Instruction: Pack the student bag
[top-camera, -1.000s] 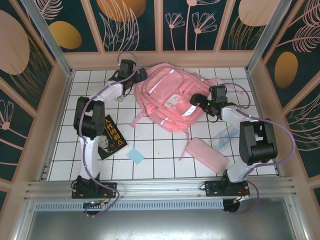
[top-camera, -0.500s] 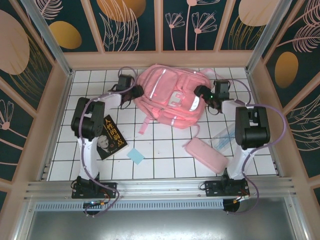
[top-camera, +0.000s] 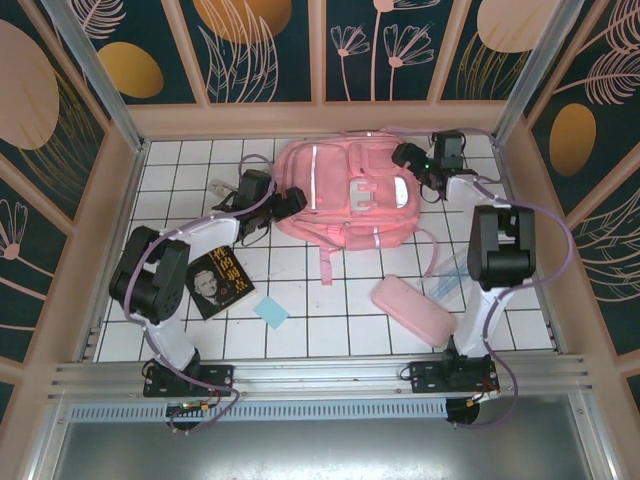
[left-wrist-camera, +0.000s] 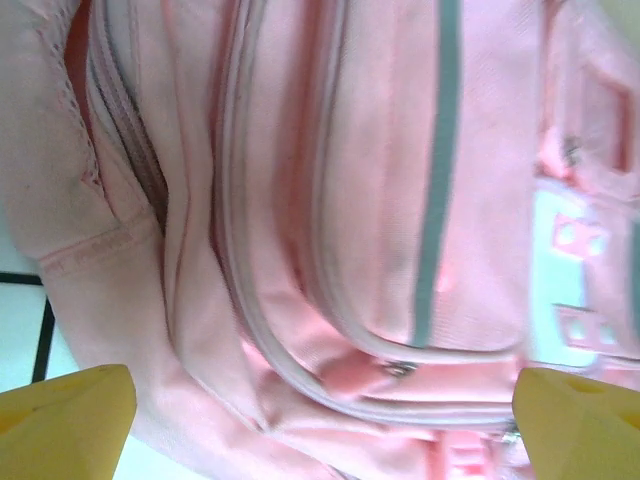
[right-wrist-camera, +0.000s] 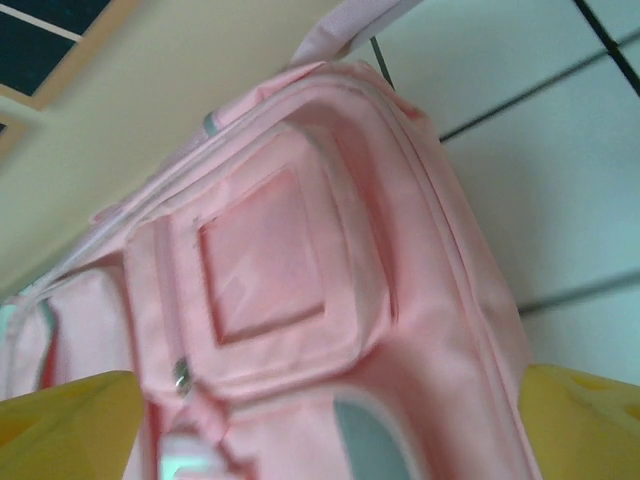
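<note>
The student bag (top-camera: 345, 190), a big pink backpack with silvery strips, lies flat at the back middle of the white tiled table (top-camera: 330, 325), one strap trailing toward the front. My left gripper (top-camera: 292, 202) is at the bag's left edge. In the left wrist view it (left-wrist-camera: 320, 428) stands open, yellow fingertips (left-wrist-camera: 62, 415) wide apart, with the bag's zipped front (left-wrist-camera: 380, 200) close ahead. My right gripper (top-camera: 405, 157) is at the bag's back right corner. It (right-wrist-camera: 330, 428) is open too, and the bag's pocket corner (right-wrist-camera: 270, 270) lies just beyond its fingertips (right-wrist-camera: 590, 420).
A dark book (top-camera: 215, 283) lies at the front left beside a blue sticky note (top-camera: 270, 312). A flat pink pencil case (top-camera: 413, 308) and a clear plastic ruler set (top-camera: 450, 270) lie at the front right. Wooden walls ring the table.
The bag has slid toward the back and turned squarer, its strap now pointing forward. The right gripper went back with it. The left arm's elbow swung out to the left.
</note>
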